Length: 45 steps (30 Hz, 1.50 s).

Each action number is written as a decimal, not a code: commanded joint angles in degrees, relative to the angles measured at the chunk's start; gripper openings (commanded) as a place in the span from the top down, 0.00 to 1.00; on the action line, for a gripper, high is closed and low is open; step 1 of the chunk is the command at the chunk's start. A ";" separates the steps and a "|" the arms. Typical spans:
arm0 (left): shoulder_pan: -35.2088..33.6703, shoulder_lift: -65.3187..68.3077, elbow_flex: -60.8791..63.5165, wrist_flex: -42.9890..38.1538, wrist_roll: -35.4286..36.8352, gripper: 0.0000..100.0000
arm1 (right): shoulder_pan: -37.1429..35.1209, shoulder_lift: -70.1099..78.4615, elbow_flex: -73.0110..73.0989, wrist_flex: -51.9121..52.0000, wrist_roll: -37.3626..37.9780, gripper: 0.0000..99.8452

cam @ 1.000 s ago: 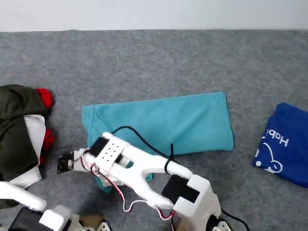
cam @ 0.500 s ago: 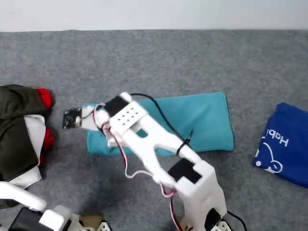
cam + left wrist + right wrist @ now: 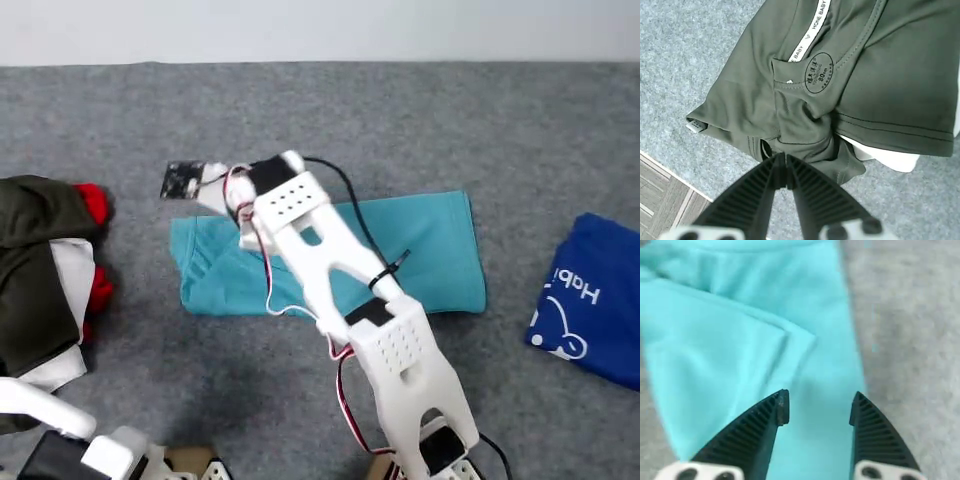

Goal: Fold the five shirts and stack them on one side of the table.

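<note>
A teal shirt (image 3: 400, 250) lies flat mid-table, its left end folded over onto itself. My right arm (image 3: 300, 225) stretches across that end toward the table's far side. My right gripper (image 3: 819, 412) hangs open just over the teal shirt (image 3: 740, 355), with nothing between its fingers. A folded blue shirt (image 3: 590, 295) with white print lies at the right edge. At the left edge lies a heap with a dark olive shirt (image 3: 35, 250) on top of white and red cloth. My left gripper (image 3: 785, 167) is shut well above the olive shirt.
Grey carpet-like cloth (image 3: 400, 120) covers the table, with open room along the far side and between the teal and blue shirts. The left arm's base (image 3: 60, 430) sits at the near left corner. A floor edge (image 3: 660, 195) shows past the table.
My right arm swung from the teal shirt's near left corner across to its far left corner. The teal flap that stuck out on the near side now lies on the shirt.
</note>
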<state>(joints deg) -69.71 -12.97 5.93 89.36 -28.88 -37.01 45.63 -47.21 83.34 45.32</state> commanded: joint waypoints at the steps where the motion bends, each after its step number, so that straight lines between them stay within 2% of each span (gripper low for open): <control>1: 0.00 -0.70 -1.98 -0.70 -0.70 1.00 | 1.80 -0.66 -8.18 4.00 -0.97 0.79; 7: 0.09 -0.70 -1.98 -0.62 -0.70 1.00 | -2.24 -0.31 -19.96 19.65 -3.34 0.96; 8: 0.09 -0.79 -2.07 -0.44 -0.62 1.00 | -2.59 -0.57 -20.13 19.82 -3.52 0.99; 10: 0.09 -1.58 -2.24 0.44 -0.62 1.00 | -1.98 -1.36 -19.16 19.74 -4.84 0.99; 15: 2.81 -6.95 -1.98 4.66 -0.62 1.00 | 3.56 -5.41 -13.36 19.74 -10.99 0.99; 21: 8.62 -11.60 -1.89 8.97 -0.70 1.00 | 15.60 -12.09 -1.93 19.56 -18.81 0.99; 24: 10.29 -12.40 -1.89 9.14 -0.70 1.00 | 22.90 -12.62 0.53 19.56 -23.03 0.94; 29: 12.40 -12.22 -1.98 11.08 -1.14 1.00 | 32.31 -11.74 1.05 19.12 -31.47 0.76; 38: 12.57 -11.87 -1.89 10.90 -2.37 1.00 | 35.91 -5.49 0.79 13.32 -37.98 0.75; 45: 12.48 -11.87 -1.89 10.99 -2.37 1.00 | 39.60 -0.22 0.79 10.42 -38.33 0.75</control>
<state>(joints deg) -57.67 -23.52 5.93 98.95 -30.73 1.05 45.19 -45.71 94.51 7.60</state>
